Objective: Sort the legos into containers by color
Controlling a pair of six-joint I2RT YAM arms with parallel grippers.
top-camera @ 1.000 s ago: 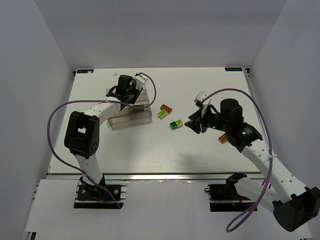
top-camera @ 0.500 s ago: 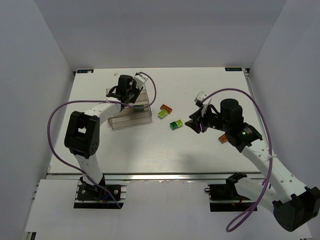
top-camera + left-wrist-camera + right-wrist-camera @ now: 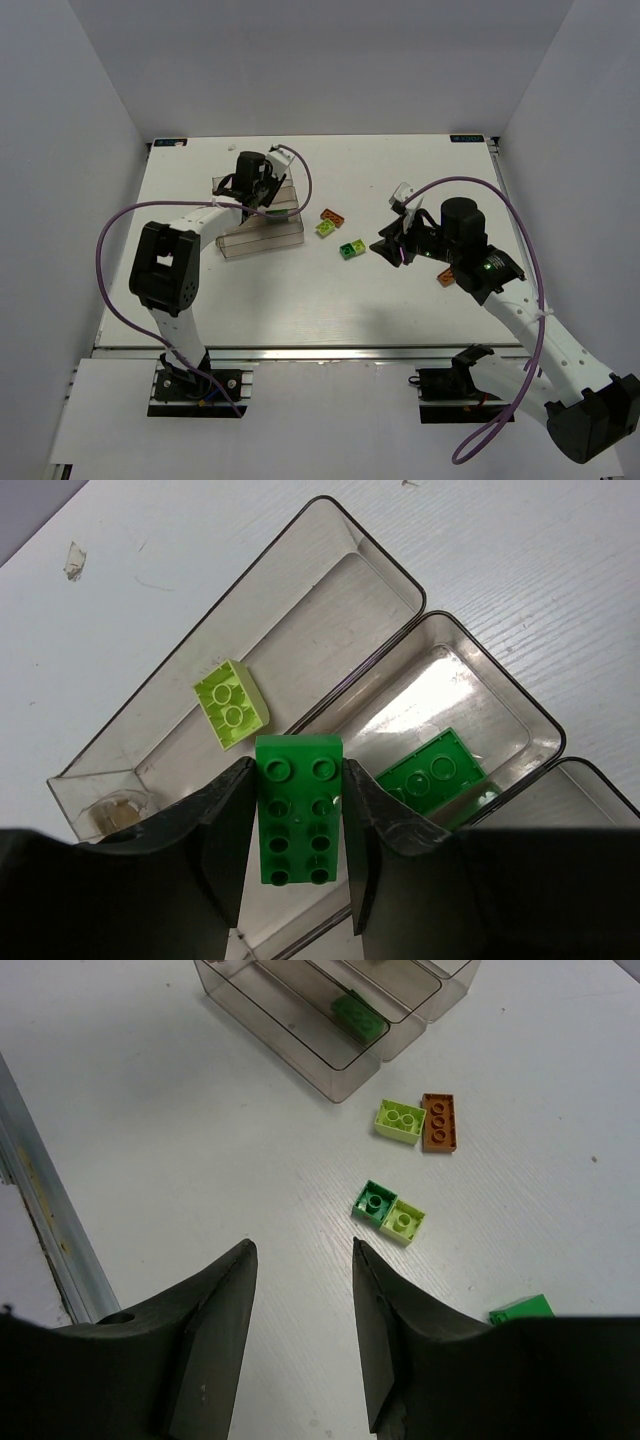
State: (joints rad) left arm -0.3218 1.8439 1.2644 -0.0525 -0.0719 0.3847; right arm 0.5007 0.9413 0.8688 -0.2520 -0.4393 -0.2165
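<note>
My left gripper (image 3: 296, 766) hangs over the clear containers (image 3: 480, 695), shut on a dark green lego (image 3: 298, 815) above the middle bin. That bin holds another dark green lego (image 3: 432, 772). A lime lego (image 3: 231, 703) lies in the bin to its left. My right gripper (image 3: 302, 1245) hovers open over bare table, with nothing between its fingers. Ahead of it lie a small green lego (image 3: 375, 1201) joined to a small lime one (image 3: 404, 1221). Farther on lie a lime lego (image 3: 399, 1121) and an orange lego (image 3: 438, 1122). A green lego (image 3: 522, 1310) peeks out by the right finger.
In the top view the containers (image 3: 262, 225) stand at the back left of the white table. One more orange lego (image 3: 446, 277) lies beside my right arm. White walls enclose the table on the left, right and far sides.
</note>
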